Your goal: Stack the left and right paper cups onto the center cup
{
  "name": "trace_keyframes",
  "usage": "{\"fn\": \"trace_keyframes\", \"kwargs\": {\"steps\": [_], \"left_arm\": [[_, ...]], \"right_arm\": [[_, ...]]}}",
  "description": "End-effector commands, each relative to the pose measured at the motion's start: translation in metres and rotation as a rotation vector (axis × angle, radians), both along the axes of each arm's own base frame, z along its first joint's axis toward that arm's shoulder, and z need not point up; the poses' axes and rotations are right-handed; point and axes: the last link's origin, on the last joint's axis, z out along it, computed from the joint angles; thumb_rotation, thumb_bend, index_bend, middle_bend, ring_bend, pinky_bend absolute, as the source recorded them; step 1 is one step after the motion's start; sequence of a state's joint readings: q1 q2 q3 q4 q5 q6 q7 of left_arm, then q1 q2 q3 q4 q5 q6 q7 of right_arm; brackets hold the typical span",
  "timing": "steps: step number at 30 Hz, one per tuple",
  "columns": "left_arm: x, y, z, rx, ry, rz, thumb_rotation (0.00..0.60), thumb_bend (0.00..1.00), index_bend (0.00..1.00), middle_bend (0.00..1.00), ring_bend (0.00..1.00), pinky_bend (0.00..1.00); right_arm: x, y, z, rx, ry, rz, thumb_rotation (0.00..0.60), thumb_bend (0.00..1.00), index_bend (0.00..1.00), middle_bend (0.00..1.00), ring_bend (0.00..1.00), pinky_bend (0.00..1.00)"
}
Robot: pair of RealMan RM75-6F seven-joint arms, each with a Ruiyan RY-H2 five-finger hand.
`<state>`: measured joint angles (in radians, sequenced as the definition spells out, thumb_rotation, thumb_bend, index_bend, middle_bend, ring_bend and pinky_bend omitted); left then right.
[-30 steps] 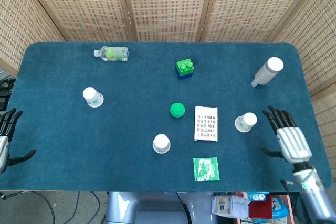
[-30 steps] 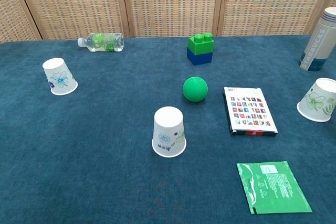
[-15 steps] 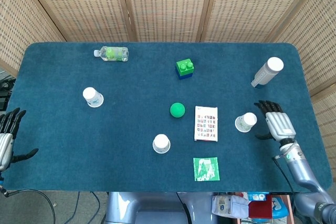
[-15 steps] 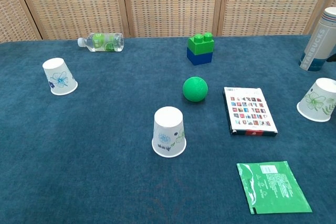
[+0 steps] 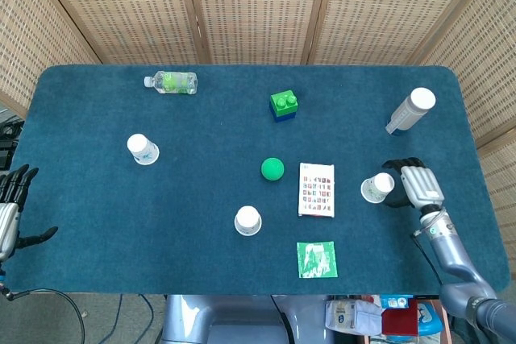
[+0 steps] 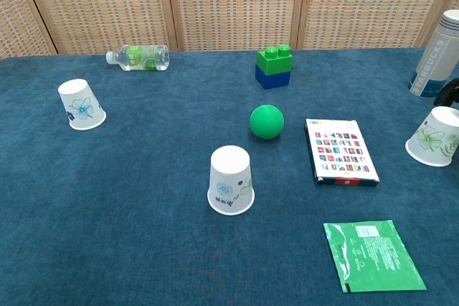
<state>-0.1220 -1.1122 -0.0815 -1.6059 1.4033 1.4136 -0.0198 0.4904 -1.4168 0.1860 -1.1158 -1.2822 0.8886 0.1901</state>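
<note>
Three white paper cups stand upside down on the blue table [image 5: 89, 223]. The left cup [image 5: 143, 149] [image 6: 81, 104] and the right cup [image 5: 377, 187] [image 6: 434, 136] are upright, like the center cup [image 5: 248, 220] [image 6: 231, 180]. My right hand [image 5: 414, 184] sits just right of the right cup, its fingers apart and curving toward the cup's sides; I cannot tell whether they touch it. The chest view shows only a dark fingertip [image 6: 449, 92] at the frame's right edge. My left hand [image 5: 8, 209] hangs open off the table's left edge, far from the left cup.
A green ball [image 5: 272, 169], a printed card box [image 5: 316, 189] and a green packet [image 5: 317, 259] lie between the center and right cups. A green block [image 5: 283, 105], a lying water bottle [image 5: 171, 82] and a white tumbler [image 5: 410, 110] are farther back.
My right hand has moved left and down from the table's right edge until it sits beside the right cup. The cups and the left hand have stayed put.
</note>
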Motion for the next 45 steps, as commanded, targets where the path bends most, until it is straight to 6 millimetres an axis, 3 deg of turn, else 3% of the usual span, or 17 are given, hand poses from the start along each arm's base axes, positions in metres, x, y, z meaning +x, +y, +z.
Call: {"fn": "trace_keyframes", "kwargs": {"steps": [1, 6, 14, 18, 27, 32, 38, 45], "left_arm": [[-0.001, 0.0, 0.0, -0.001, 0.0, 0.003, 0.6, 0.05, 0.0, 0.0, 0.0, 0.0], [-0.001, 0.0, -0.001, -0.003, 0.001, 0.004, 0.6, 0.05, 0.0, 0.0, 0.0, 0.0], [-0.001, 0.0, -0.001, -0.004, 0.002, 0.005, 0.6, 0.05, 0.0, 0.0, 0.0, 0.0], [-0.001, 0.0, -0.002, -0.008, 0.002, 0.01, 0.6, 0.05, 0.0, 0.0, 0.0, 0.0], [-0.001, 0.001, -0.001, -0.012, -0.002, 0.014, 0.6, 0.05, 0.0, 0.0, 0.0, 0.0], [-0.002, 0.002, -0.003, -0.018, 0.001, 0.015, 0.6, 0.05, 0.0, 0.0, 0.0, 0.0], [-0.001, 0.001, -0.003, -0.018, 0.002, 0.012, 0.6, 0.05, 0.0, 0.0, 0.0, 0.0], [-0.002, 0.001, -0.003, -0.025, 0.001, 0.015, 0.6, 0.05, 0.0, 0.0, 0.0, 0.0]], "right_arm": [[0.0, -0.004, -0.003, -0.006, -0.01, -0.01, 0.6, 0.32, 0.42, 0.47, 0.32, 0.22], [-0.001, -0.007, -0.005, -0.02, -0.015, -0.015, 0.6, 0.35, 0.49, 0.55, 0.39, 0.24], [0.002, -0.005, -0.001, -0.044, -0.042, 0.007, 0.6, 0.36, 0.51, 0.57, 0.41, 0.26], [0.013, 0.0, 0.009, -0.061, -0.091, 0.051, 0.6, 0.39, 0.51, 0.57, 0.41, 0.26], [0.088, 0.028, 0.035, -0.003, -0.227, 0.295, 0.6, 0.4, 0.51, 0.56, 0.41, 0.26], [0.134, 0.035, 0.033, 0.052, -0.211, 0.422, 0.6, 0.41, 0.51, 0.56, 0.41, 0.27], [0.189, 0.039, 0.015, 0.127, -0.168, 0.542, 0.6, 0.41, 0.51, 0.56, 0.41, 0.28], [0.225, 0.034, -0.02, 0.198, -0.149, 0.555, 0.6, 0.43, 0.51, 0.56, 0.41, 0.27]]}}
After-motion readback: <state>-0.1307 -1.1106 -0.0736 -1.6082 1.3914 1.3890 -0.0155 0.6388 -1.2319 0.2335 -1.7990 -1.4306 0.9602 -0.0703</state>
